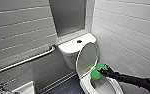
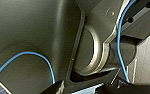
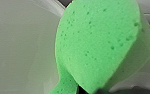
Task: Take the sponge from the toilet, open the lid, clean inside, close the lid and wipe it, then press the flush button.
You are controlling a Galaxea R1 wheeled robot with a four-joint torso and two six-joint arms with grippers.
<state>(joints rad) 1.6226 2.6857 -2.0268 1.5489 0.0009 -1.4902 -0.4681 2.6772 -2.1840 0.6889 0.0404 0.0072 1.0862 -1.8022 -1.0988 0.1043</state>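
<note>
The white toilet (image 1: 72,47) stands in the corner with its oval lid (image 1: 87,58) raised against the tank. My right gripper (image 1: 102,71) comes in from the right and is shut on the bright green sponge (image 1: 97,71). It holds the sponge at the bowl's (image 1: 87,86) back rim, just below the raised lid. In the right wrist view the sponge (image 3: 96,45) is close up against white ceramic. The round flush button (image 1: 79,41) sits on top of the tank. My left gripper (image 2: 86,89) is open, holds nothing, and is close to the robot's own dark body.
A steel grab bar (image 1: 28,60) runs along the tiled left wall. The tiled right wall (image 1: 131,32) stands close beside the toilet and my right arm. A white fixture edge (image 1: 24,88) shows at the lower left. Dark floor (image 1: 66,87) lies in front of the toilet.
</note>
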